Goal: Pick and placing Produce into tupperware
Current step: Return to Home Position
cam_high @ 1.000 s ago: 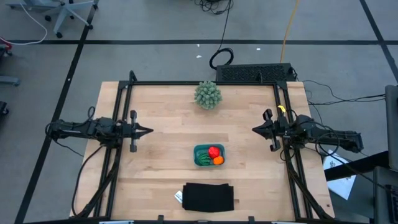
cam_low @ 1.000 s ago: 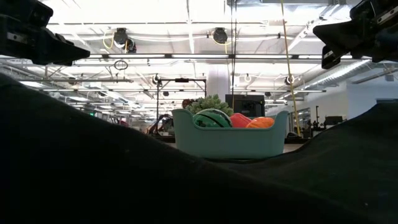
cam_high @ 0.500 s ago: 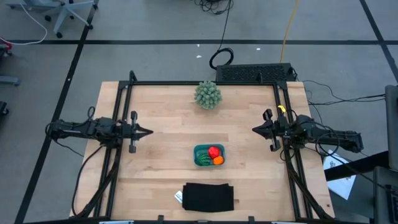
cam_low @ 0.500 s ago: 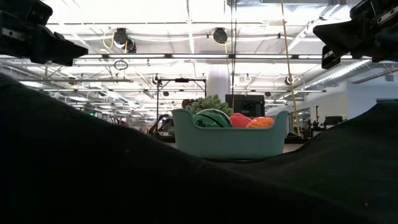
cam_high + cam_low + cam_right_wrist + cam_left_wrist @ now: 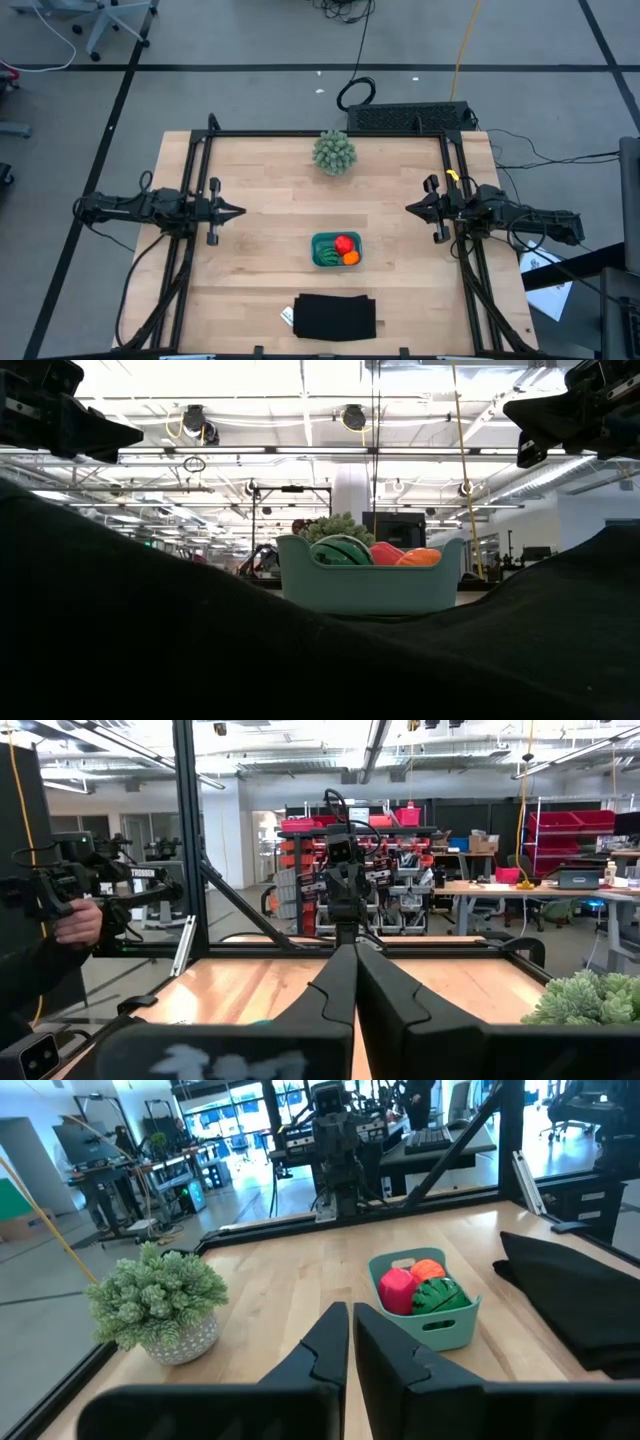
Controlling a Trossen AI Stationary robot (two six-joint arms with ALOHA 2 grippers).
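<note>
Left gripper (image 5: 238, 211) fingers pressed together, arm level over table edge | right gripper (image 5: 410, 208) same, facing it | tupperware (image 5: 317, 244) holding produce (image 5: 344, 244) lay between both tips, apart.

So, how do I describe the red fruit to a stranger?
On the wooden table, between the spiky plant and the black rectangle, sits a teal container. Beside an orange ball and a green ball, the red ball lies nearest the plant.

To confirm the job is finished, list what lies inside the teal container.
The teal container holds three toy fruits: a green striped melon, a red tomato and an orange ball. The floor beneath them is hidden.
</note>
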